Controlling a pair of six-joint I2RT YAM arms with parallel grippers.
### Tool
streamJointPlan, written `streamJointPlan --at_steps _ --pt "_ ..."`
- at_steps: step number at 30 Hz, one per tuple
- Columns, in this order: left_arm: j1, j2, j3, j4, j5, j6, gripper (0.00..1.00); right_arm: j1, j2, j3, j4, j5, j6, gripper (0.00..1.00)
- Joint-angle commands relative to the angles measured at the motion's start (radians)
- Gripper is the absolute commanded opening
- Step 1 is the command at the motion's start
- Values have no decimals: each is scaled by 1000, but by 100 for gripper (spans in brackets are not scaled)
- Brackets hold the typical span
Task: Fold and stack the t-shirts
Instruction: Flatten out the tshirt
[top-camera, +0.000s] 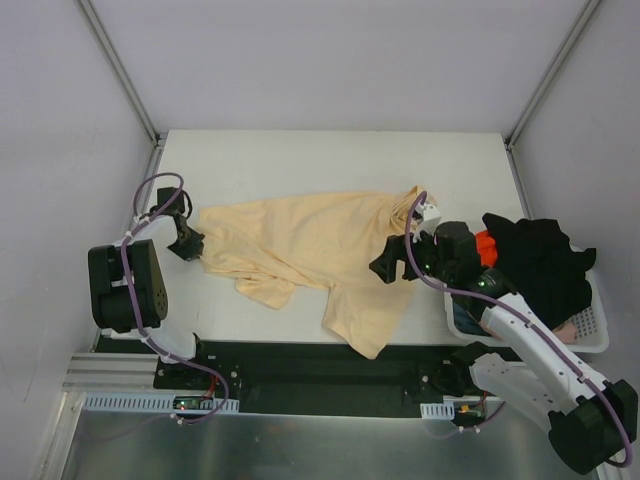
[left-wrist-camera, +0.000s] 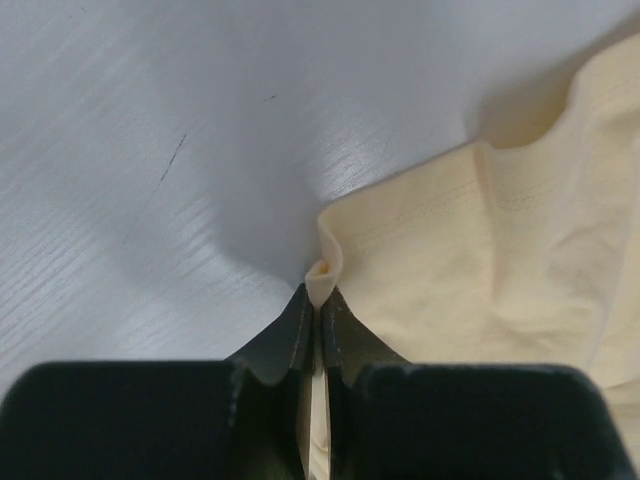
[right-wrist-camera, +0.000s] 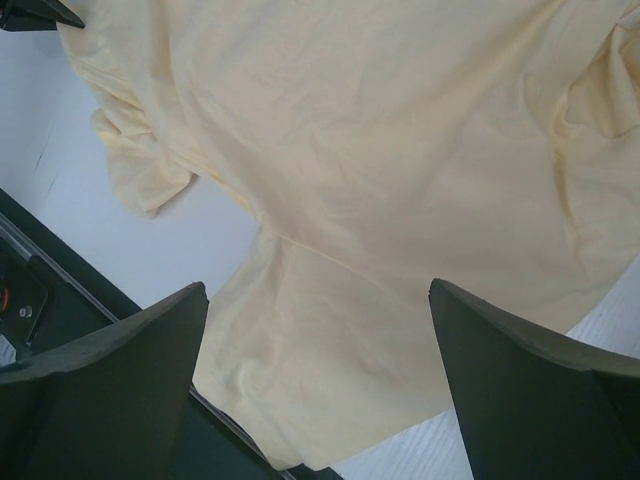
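Dark fingers of the left gripper fill the bottom of the left wrist view, clenched on a small fold at the edge of the peach-yellow t-shirt. The pinched cloth pokes up just past the fingertips, and the hem runs away from it to the right.

From above, this shirt lies crumpled on the white table with its long axis running left to right. Its left end is at the left gripper and its right end bunches up beside the right arm's wrist. One broad flap points toward the near edge of the table, right of centre, and a smaller crumpled fold lies near-left of the middle. Which end holds the collar I cannot tell.

The right gripper hangs over the right part of the shirt, its fingers spread wide and grasping nothing. Its wrist view shows only wrinkled yellow cloth beneath the gap.

At the right edge of the table sits a white lattice basket. A black t-shirt is heaped over it, an orange one shows at its left side, and a pinkish one peeks out at the near side
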Motion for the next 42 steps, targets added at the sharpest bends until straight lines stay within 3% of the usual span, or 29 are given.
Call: streamJointPlan --at_steps 1,7,12,16,20,34,39,42 --pt "2 -72 -5 -6 4 22 0 30 5 22 5 -25 -10 97" --pt "2 -184 -49 -18 -16 49 0 372 91 127 -235 230 -64 97" --pt "2 -252 -92 -27 -42 57 0 555 209 128 -329 243 86 99" --pt "2 -290 -108 -27 -48 59 0 690 360 147 -397 381 212 97" --pt "2 -304 -112 -29 -57 62 0 698 473 186 -449 455 287 89" --pt "3 -295 -114 -29 -37 46 0 771 725 286 -441 501 339 80" --pt "3 -301 -115 -29 -36 52 0 739 751 293 -487 579 326 59" --pt "3 -299 -112 -29 -36 59 0 729 748 319 -532 636 301 27"
